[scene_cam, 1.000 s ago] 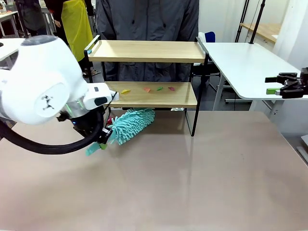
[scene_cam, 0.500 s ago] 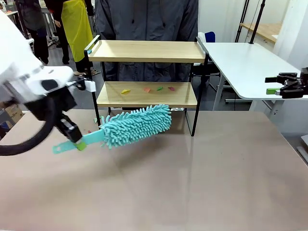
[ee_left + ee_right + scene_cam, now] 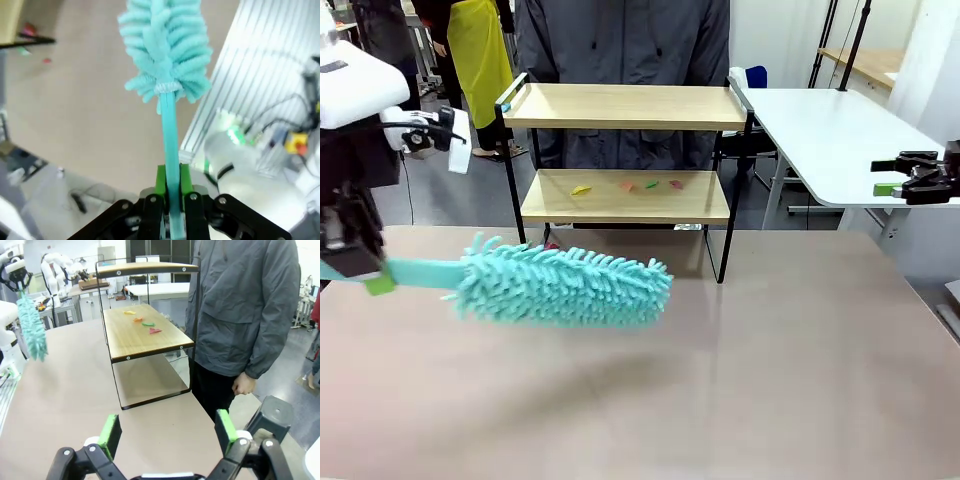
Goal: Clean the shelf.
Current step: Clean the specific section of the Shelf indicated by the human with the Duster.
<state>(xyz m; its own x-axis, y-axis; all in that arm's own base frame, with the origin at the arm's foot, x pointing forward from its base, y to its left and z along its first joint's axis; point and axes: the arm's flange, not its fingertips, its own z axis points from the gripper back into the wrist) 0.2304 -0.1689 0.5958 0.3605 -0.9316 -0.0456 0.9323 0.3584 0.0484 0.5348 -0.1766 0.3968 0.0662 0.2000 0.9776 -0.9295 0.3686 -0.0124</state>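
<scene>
- Stretching across the foreground, the beige desk is left nearly bare, which gives the arms room to swing. The shelf is set at its far edge.
- A person in a grey jacket is seen just behind the shelf. One hand is hung at the side in the right wrist view, so the work seems to be left to the robot.
- The shelf is stood with its open long side turned to the robot. This is judged to let a duster be passed between the two boards. The top board is bare; the lower one is littered.
- A teal fluffy duster is held almost level, apparently lifted off the desk. It lies in front of and below the lower board, apart from the shelf, with its head pointed toward the robot's right. That pose is judged to be a line-up for a sweep.
- The left tool is pressed together on the end of the flat duster handle, with a green pad on either side. The grip is taken far back, so the whole head is left free to reach in.
- The right tool is spread wide with nothing in it. It is kept well apart at the right, likely out of the sweep's way.
- Four small coloured scraps are laid in a row on the lower board. They are taken as the dirt to be cleared and are not yet touched.
</scene>
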